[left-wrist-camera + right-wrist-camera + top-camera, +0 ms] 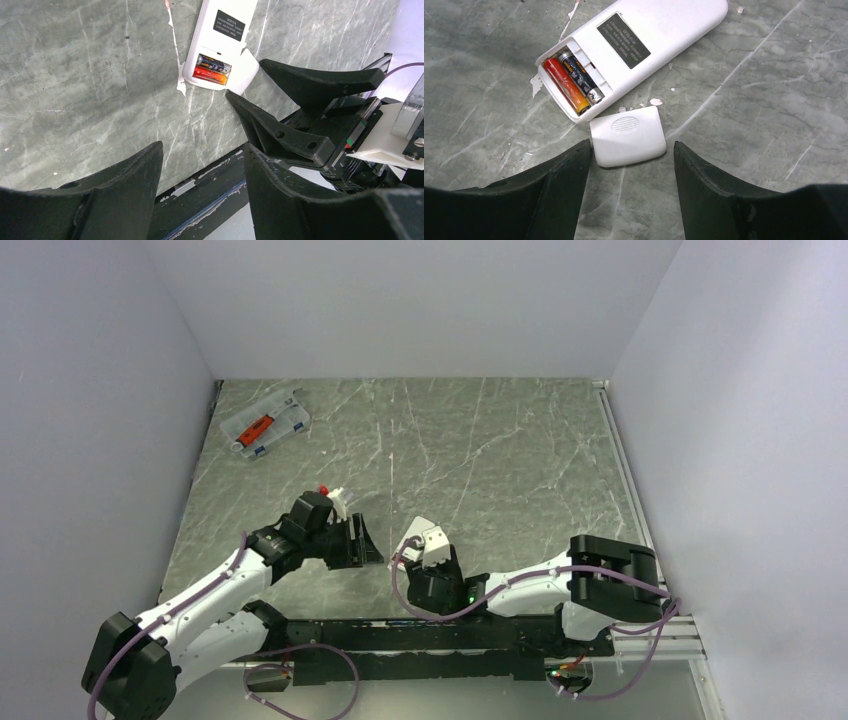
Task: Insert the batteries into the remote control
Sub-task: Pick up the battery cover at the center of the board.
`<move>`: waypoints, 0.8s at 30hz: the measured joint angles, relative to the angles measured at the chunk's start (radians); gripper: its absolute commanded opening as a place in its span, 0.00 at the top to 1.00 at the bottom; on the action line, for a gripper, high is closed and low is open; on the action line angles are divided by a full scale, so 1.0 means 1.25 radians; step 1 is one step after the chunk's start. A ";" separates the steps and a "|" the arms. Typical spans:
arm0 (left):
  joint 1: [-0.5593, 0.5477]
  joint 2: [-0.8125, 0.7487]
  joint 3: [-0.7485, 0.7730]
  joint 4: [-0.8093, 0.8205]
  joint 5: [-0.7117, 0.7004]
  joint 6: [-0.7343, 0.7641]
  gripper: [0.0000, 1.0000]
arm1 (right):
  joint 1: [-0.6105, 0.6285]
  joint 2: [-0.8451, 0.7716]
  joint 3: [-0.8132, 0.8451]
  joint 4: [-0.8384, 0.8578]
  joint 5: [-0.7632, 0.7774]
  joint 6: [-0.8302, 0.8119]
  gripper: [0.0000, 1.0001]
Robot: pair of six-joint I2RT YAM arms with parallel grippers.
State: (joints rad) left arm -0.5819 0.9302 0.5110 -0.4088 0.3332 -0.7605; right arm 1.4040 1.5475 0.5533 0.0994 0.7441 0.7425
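The white remote control [659,30] lies back up on the marble table, its battery bay open. Two batteries [571,80], one red-orange and one dark, lie side by side in the bay. The loose white cover [628,135] lies flat at the bay end. My right gripper [631,145] is open and empty, its fingertips on either side of the cover's near edge. My left gripper [204,150] is open and empty, to the left of the remote [225,45], with the batteries [212,69] in its view. From above, the remote [417,526] is partly hidden by the right gripper [425,545]. The left gripper [368,540] hangs beside it.
A clear plastic organiser case [265,423] with a red tool inside lies at the far left of the table. The right gripper's fingers [280,135] reach into the left wrist view. The dark rail [200,190] along the table's near edge runs just below both grippers. Walls close in on three sides.
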 measured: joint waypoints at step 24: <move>0.000 0.000 0.000 0.001 0.000 0.000 0.34 | -0.013 -0.010 -0.015 0.038 -0.033 -0.025 0.65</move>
State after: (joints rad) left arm -0.5819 0.9302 0.5110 -0.4076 0.3332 -0.7601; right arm 1.3876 1.5345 0.5350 0.1463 0.7033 0.7116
